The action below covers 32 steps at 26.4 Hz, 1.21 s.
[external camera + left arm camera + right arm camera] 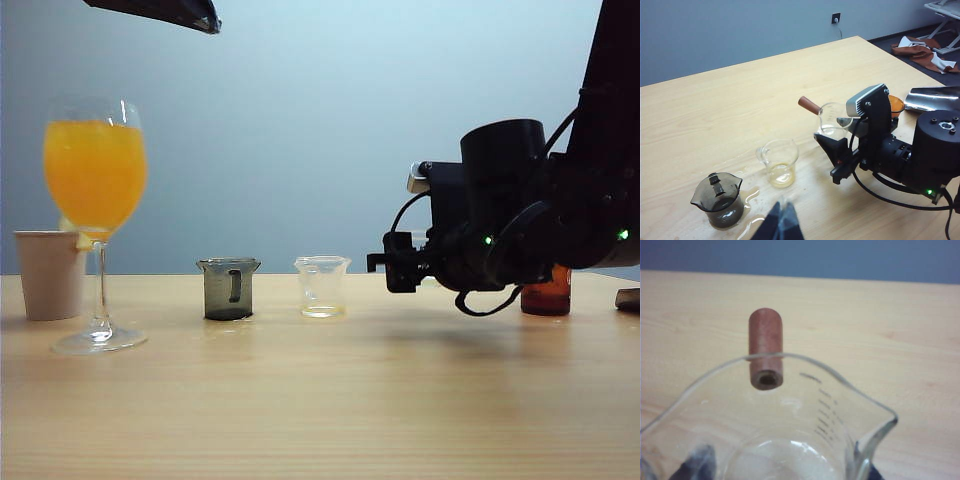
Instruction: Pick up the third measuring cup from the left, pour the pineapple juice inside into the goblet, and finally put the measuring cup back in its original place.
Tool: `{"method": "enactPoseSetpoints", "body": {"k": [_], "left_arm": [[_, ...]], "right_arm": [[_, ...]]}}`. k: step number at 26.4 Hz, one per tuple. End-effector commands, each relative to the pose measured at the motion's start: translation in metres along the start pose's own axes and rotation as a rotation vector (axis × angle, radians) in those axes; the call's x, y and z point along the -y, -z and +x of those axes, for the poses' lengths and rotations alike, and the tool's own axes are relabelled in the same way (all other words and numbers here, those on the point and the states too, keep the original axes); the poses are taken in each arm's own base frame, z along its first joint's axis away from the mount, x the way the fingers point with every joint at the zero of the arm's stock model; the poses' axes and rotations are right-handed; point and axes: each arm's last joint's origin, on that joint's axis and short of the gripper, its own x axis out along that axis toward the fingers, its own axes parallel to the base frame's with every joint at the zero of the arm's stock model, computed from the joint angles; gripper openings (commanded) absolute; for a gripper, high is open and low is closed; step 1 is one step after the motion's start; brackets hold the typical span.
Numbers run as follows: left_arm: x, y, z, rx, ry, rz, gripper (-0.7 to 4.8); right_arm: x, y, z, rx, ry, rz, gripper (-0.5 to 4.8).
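My right gripper [836, 131] is closed on the small clear measuring cup with a stubby reddish-brown handle [832, 116]. One black finger [832, 146] is in front of the measuring cup and the other is behind it. The measuring cup is upright, low over the pale wooden table [715, 115]. I cannot tell if its bottom touches the wood. From my right wrist I look down into the measuring cup [790, 440]. I see its handle [766, 347], its little spout and thin marks on the glass. The inside looks clear.

Near it, towards the middle of the table, stands a clear flared cup [779, 162] with a bit of pale yellow liquid at the bottom. Next comes a dark grey see-through cup [719, 199]. There are wet spots [752, 220] on the wood by the dark cup.

The tall clear stemmed goblet [95, 200] is far off at the left end, well apart from my right gripper. It is nearly full of orange-yellow juice [95, 170]. A beige paper cup [50, 272] stands just behind it. An amber-brown cup [547, 295] peeks out behind my right arm.

My left gripper [781, 223] hangs over the table near the dark cup. It is blurry, but it is closed, with nothing in it.
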Motion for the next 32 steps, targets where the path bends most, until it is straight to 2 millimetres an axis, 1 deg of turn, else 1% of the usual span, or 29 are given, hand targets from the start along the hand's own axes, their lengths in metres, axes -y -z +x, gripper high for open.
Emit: {"method": "enactPoseSetpoints", "body": {"k": [1, 13, 24, 25, 27, 28, 29, 30, 32], "left_arm": [[-0.001, -0.003, -0.001, 0.014, -0.008, 0.002, -0.05], [-0.001, 0.0, -0.001, -0.017, -0.009, 0.009, -0.05], [-0.001, 0.0, -0.001, -0.019, -0.009, 0.01, -0.05], [-0.001, 0.0, -0.001, -0.019, -0.009, 0.01, -0.05], [-0.001, 0.0, -0.001, -0.019, -0.009, 0.009, -0.05], [-0.001, 0.0, -0.001, -0.019, -0.009, 0.009, -0.05], [-0.001, 0.0, -0.001, -0.019, -0.009, 0.01, -0.05], [-0.001, 0.0, -0.001, -0.019, -0.009, 0.01, -0.05], [-0.001, 0.0, -0.001, -0.019, -0.009, 0.01, -0.05]], "right_arm": [[-0.001, 0.007, 0.001, -0.007, -0.001, 0.001, 0.92], [0.0, 0.031, 0.005, -0.07, 0.007, -0.013, 0.92], [-0.001, 0.028, 0.009, -0.059, -0.001, -0.009, 0.97], [-0.001, 0.028, 0.009, -0.059, -0.003, -0.009, 1.13], [-0.001, 0.028, 0.009, -0.059, -0.004, -0.009, 1.79], [-0.001, 0.028, 0.009, -0.06, -0.009, -0.009, 2.26], [-0.001, 0.028, 0.008, -0.062, -0.024, -0.009, 3.07], [-0.001, 0.029, 0.008, -0.067, -0.027, -0.01, 3.3], [-0.001, 0.03, 0.008, -0.084, -0.026, -0.013, 3.38]]}}
